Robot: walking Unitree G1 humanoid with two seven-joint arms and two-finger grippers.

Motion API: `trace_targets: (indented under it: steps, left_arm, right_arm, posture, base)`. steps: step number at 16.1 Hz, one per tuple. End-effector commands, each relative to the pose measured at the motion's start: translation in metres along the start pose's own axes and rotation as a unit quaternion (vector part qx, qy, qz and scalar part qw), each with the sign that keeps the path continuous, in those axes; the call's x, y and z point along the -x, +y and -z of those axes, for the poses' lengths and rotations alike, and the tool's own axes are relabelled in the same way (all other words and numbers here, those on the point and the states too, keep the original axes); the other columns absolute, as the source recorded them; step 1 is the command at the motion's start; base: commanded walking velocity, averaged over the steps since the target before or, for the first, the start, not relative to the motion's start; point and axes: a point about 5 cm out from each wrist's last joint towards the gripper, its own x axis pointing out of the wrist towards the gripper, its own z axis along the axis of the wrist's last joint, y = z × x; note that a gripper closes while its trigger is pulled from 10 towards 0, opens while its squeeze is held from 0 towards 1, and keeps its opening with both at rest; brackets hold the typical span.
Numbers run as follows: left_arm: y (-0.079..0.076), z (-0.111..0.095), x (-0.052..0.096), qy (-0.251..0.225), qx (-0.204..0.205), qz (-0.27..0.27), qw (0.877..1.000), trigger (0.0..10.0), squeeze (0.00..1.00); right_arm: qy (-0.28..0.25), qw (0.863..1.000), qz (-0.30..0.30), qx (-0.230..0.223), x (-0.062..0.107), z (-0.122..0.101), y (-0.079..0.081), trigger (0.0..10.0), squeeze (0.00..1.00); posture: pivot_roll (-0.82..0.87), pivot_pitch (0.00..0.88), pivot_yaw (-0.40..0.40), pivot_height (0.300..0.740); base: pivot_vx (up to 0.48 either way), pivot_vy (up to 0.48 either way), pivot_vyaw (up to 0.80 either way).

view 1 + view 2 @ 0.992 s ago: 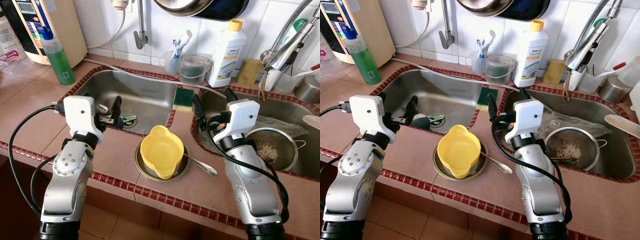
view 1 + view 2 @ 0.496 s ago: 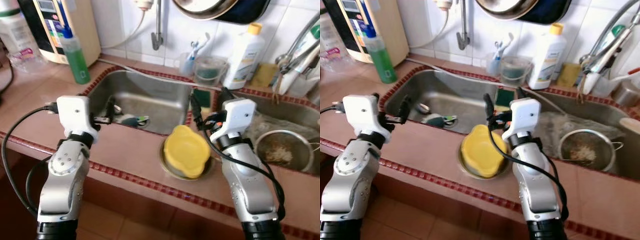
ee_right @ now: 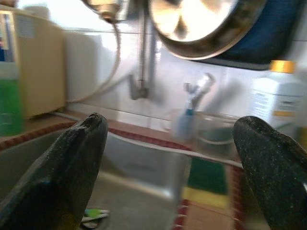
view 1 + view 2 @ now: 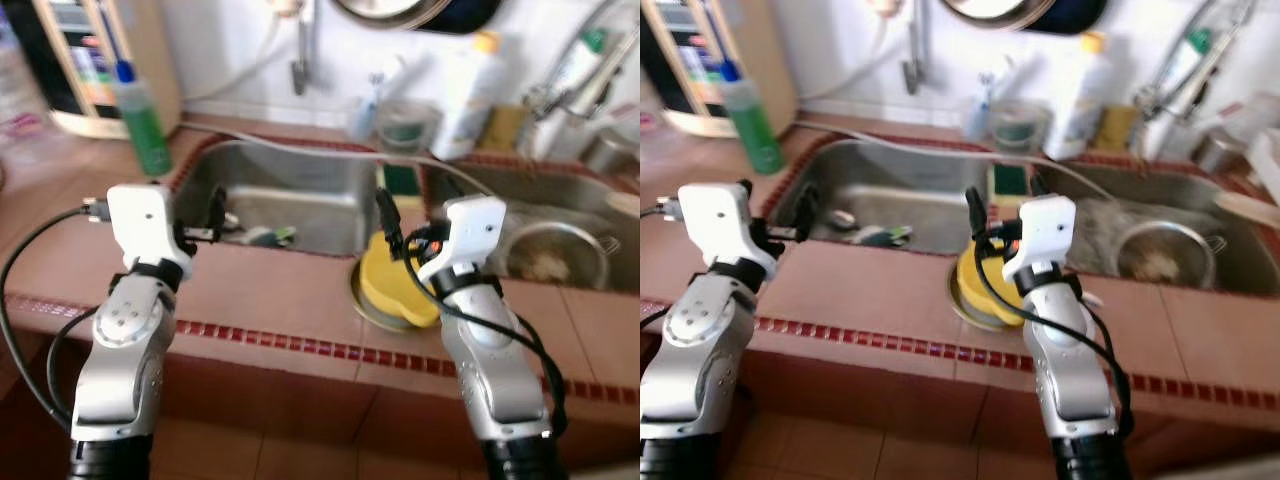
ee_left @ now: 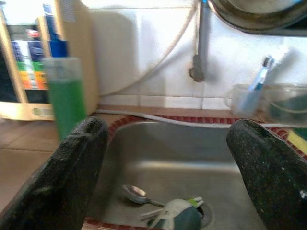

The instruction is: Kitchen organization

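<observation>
A yellow bowl (image 4: 393,287) sits in a round metal dish (image 4: 372,306) on the tiled counter between two sinks. My right gripper (image 4: 410,205) hangs open just above the bowl's far side, nothing between its fingers (image 3: 72,167). My left gripper (image 4: 200,215) is open over the front edge of the left sink (image 4: 300,195), empty as well. Down in that sink lie a spoon (image 5: 136,193) and a dark scrubber with green trim (image 5: 175,218). The head views are blurred.
A green soap bottle (image 4: 141,122) stands at the back left beside a water dispenser (image 5: 29,62). A sponge (image 4: 401,180), a white bottle (image 4: 472,95) and cups line the back wall. A metal strainer (image 4: 556,259) rests in the right sink. A pan (image 3: 206,26) hangs on the wall.
The whole picture has shifted and blurred: the camera has pulled back and turned, so more of the counter's front edge and floor shows. Both arms keep the same open pose.
</observation>
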Motion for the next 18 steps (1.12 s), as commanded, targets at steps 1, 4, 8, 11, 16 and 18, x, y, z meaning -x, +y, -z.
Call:
trace_targets:
  steps: [1, 4, 8, 11, 16, 18]
  left_arm:
    - [-0.0084, -0.0039, -0.0019, -0.007, 0.004, 0.017, 1.0, 10.0, 0.0]
    - [-0.0096, -0.0054, -0.0026, -0.008, 0.001, 0.023, 1.0, 10.0, 0.0]
    - [-0.0117, -0.011, -0.0028, -0.012, -0.04, 0.055, 0.998, 10.0, 0.0]
    - [-0.0076, -0.0123, -0.0031, -0.013, -0.036, 0.057, 0.998, 10.0, 0.0]
    - [-0.0129, -0.0097, 0.0003, -0.011, -0.004, 0.063, 0.998, 10.0, 0.0]
    - [-0.0139, -0.011, -0.0002, -0.013, -0.005, 0.06, 0.998, 10.0, 0.0]
  right_arm:
    - [0.005, 1.0, 0.011, 0.005, 0.0005, 0.0009, -0.0073, 10.0, 0.0]
    - [0.006, 1.0, 0.01, 0.007, -0.0009, 0.0011, -0.0067, 10.0, 0.0]
    - [0.018, 1.0, 0.017, 0.009, -0.0008, 0.0046, -0.0085, 10.0, 0.0]
    - [0.019, 1.0, 0.012, 0.008, -0.0005, 0.0057, -0.0064, 10.0, 0.0]
    - [0.025, 1.0, 0.009, 0.008, 0.0002, 0.0071, -0.0046, 10.0, 0.0]
    - [0.023, 1.0, 0.006, 0.001, 0.0018, 0.0072, -0.004, 10.0, 0.0]
  posture:
    - [-0.06, 0.083, 0.01, 0.74]
    - [-0.06, 0.079, 0.007, 0.74]
    - [-0.06, 0.082, 0.006, 0.74]
    - [-0.05, 0.079, 0.008, 0.74]
    - [-0.06, 0.073, 0.006, 0.74]
    - [-0.06, 0.069, 0.004, 0.74]
  base:
    - [0.0, 0.0, -0.76]
    - [0.0, 0.0, -0.75]
    - [0.0, 0.0, -0.69]
    - [0.0, 0.0, -0.75]
    - [0.0, -0.262, -0.76]
    - [0.0, 0.0, -0.21]
